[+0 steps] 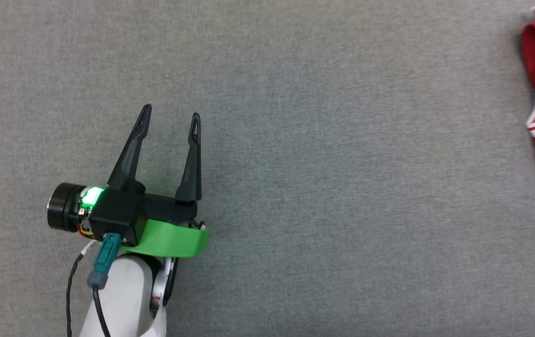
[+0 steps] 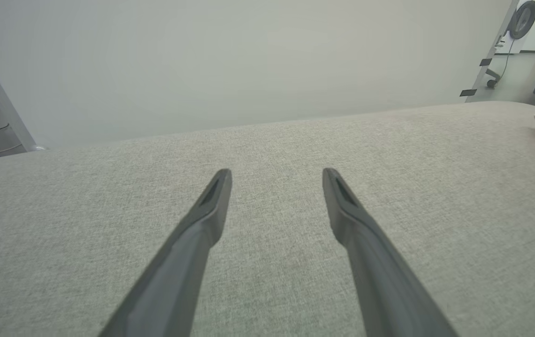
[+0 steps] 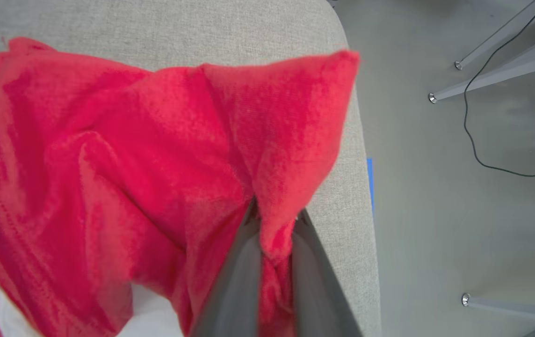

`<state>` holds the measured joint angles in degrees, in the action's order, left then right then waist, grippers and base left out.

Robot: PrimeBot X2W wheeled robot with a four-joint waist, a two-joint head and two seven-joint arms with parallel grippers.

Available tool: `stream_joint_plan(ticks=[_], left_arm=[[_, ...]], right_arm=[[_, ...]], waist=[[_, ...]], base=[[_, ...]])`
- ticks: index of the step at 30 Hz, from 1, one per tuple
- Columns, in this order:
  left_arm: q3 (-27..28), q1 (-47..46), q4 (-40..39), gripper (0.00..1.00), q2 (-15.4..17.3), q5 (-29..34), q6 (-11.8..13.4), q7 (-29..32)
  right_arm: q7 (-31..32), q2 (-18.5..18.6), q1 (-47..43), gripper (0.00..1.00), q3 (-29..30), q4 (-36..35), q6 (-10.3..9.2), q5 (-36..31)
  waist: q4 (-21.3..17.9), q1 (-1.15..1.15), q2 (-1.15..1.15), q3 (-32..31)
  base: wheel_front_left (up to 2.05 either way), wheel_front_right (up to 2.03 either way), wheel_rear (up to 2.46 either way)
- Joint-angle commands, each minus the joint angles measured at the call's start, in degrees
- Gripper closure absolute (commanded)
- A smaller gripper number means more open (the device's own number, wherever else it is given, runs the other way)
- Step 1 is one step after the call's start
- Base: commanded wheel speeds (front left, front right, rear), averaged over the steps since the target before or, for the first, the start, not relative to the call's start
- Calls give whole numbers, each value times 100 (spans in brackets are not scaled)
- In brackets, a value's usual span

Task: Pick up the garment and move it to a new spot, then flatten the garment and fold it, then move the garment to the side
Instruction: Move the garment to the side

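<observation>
1. Nearest the lens in the right wrist view, a ridge of the garment (image 3: 155,154) is caught in the right gripper (image 3: 274,210), whose jaws are clamped together on red cloth. The rest of the shirt spreads toward 9 o'clock, with a white sleeve at 7 o'clock.
2. In the head view the shirt lies bunched at 2 to 3 o'clock on the grey padded table (image 1: 342,187), partly cut off by the frame.
3. The left gripper (image 1: 170,111) hangs at 8 o'clock, well apart from the shirt, with its jaws wide apart and empty.
4. The step in hand looks like the carry to a new spot. Lift until the trailing cloth clears the table, then travel toward the open middle, away from the table edge just beside the grip.
5. The right wrist view gives the pinch itself, plus the floor (image 3: 436,210) and a cable (image 3: 478,154) beyond the edge. The head view gives the free room inboard, and the left wrist view gives a red scrap at 3 o'clock.
</observation>
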<state>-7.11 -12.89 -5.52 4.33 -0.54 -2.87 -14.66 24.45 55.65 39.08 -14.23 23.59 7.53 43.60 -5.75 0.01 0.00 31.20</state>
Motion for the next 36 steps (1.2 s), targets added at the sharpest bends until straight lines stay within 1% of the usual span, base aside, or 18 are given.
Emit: stream_joint_plan(ticks=[1, 4, 8, 13, 14, 15, 19, 21, 23, 26, 31, 34, 36], left_arm=[[-10, -137, -54, 0, 52, 71, -17, -34], [-55, -202, -110, 0, 66, 83, -15, -34], [-72, -213, -196, 0, 94, 88, 21, -34], [-63, -187, -242, 0, 140, 75, 60, -34], [-63, -181, -235, 0, 149, 75, 70, -34], [-65, -174, -220, 0, 158, 73, 77, -34], [-74, -143, -153, 0, 163, 41, 102, -34], [-66, -92, -105, 0, 155, 10, 122, -34], [-55, -21, -52, 0, 147, -21, 140, -34], [-3, 131, 24, 0, 129, -89, 178, -34], [158, 485, 139, 0, 95, -212, 243, -34], [249, 646, 192, 0, 75, -260, 265, -34], [341, 728, 227, 0, 62, -305, 284, -34]], right_arm=[[-7, 49, 159, 100, 118, 181, -4, -107], [17, 102, 265, 100, 296, 555, -4, -332], [-128, 202, 311, 100, 454, 932, -4, -647], [-404, 55, 371, 100, 588, 1196, -4, -744], [-459, 12, 387, 75, 598, 1238, -4, -762], [-539, -24, 413, 0, 632, 1295, -4, -789], [-833, -124, 449, 0, 701, 1492, -4, -903], [-1086, -123, 428, 0, 706, 1536, -4, -1012], [-1408, -127, 386, 0, 695, 1529, -4, -1151], [-2073, -225, 334, 0, 725, 1389, -4, -1378], [-3155, -765, 168, 0, 949, 1058, -4, -1692], [-3571, -1143, 17, 0, 1097, 788, -4, -1913], [-3736, -1483, -84, 0, 1251, 515, -4, -2108]], waist=[[235, -1, 0, 398], [303, -1, 0, 474], [335, -1, 0, 509], [301, -1, 0, 521], [283, -1, 0, 505], [266, -1, 0, 475], [238, -1, 0, 244], [234, -1, 0, 61], [232, -1, 0, -136], [223, -1, 0, -462], [197, -1, 0, -989], [239, -1, 0, -1213], [271, -1, 0, -1345]], base=[[0, 0, 0], [0, 0, 0], [0, 0, 0], [0, 0, 0], [0, 0, 0], [0, 0, 0], [0, 0, 0], [0, 0, 0], [0, 0, 0], [0, 0, 0], [0, 0, 0], [0, 0, 0], [0, 0, 0]])
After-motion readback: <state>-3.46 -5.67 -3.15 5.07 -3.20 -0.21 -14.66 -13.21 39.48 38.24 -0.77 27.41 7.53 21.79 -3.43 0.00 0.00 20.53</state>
